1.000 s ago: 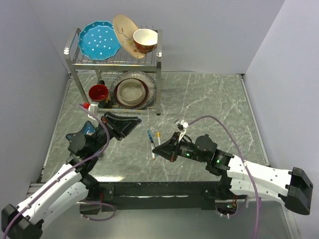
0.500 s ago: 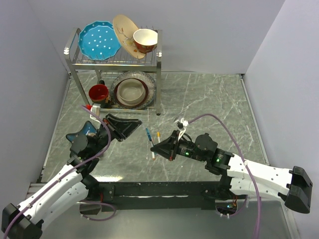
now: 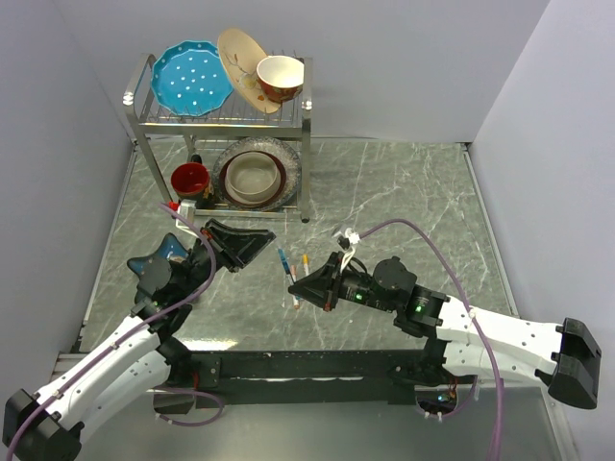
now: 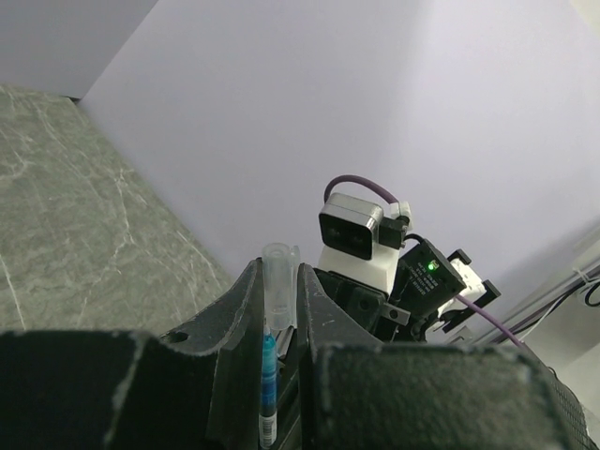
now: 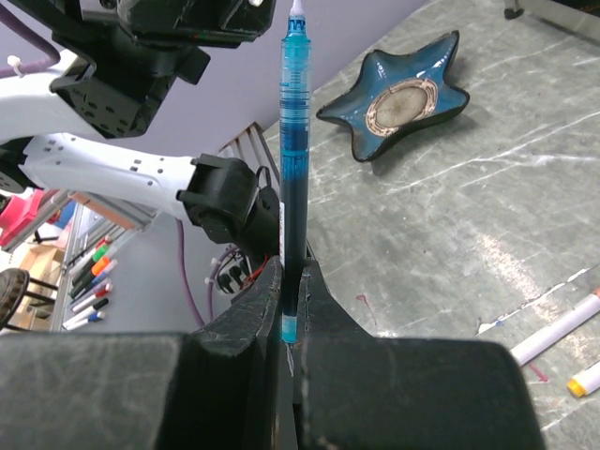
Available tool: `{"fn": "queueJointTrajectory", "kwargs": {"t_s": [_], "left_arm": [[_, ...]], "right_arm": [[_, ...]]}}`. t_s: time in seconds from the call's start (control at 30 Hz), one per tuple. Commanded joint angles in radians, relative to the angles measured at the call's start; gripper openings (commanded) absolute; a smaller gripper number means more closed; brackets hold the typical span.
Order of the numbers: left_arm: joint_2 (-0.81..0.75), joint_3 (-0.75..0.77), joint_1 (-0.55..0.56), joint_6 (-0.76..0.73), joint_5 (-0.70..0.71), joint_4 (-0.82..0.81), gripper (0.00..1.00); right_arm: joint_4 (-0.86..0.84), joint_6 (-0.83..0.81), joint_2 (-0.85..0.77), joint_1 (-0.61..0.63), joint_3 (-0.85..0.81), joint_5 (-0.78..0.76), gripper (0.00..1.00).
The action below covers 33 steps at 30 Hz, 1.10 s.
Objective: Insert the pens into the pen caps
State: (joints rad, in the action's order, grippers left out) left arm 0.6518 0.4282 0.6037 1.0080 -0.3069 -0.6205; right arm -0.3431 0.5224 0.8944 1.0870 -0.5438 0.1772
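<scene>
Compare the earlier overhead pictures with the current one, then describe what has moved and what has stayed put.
The right hand, shut on the blue pen, has drifted slightly left, bringing the pen closer to the left hand. Nothing was grasped or released. The left hand keeps its clear cap and barely shifts. The loose white pens stay where they lay.

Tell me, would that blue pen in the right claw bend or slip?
The blue pen stands straight out of the right gripper, so probably stiff. Its smooth round barrel, pinched near one end, could slip or pivot. Set down, it might roll.
</scene>
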Motion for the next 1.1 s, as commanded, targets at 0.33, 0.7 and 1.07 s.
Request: {"fn": "queueJointTrajectory", "kwargs": {"t_s": [0.33, 0.7, 1.07], "left_arm": [[-0.014, 0.053, 0.004, -0.055, 0.023, 0.019, 0.01], [-0.012, 0.04, 0.004, -0.026, -0.005, 0.002, 0.01], [-0.034, 0.004, 0.005, -0.02, -0.014, 0.011, 0.01]], "right_arm": [[-0.025, -0.018, -0.017, 0.021, -0.05, -0.022, 0.0], [-0.027, -0.019, -0.012, 0.021, -0.054, -0.033, 0.0], [-0.03, -0.03, -0.005, 0.021, -0.067, -0.058, 0.0]]}}
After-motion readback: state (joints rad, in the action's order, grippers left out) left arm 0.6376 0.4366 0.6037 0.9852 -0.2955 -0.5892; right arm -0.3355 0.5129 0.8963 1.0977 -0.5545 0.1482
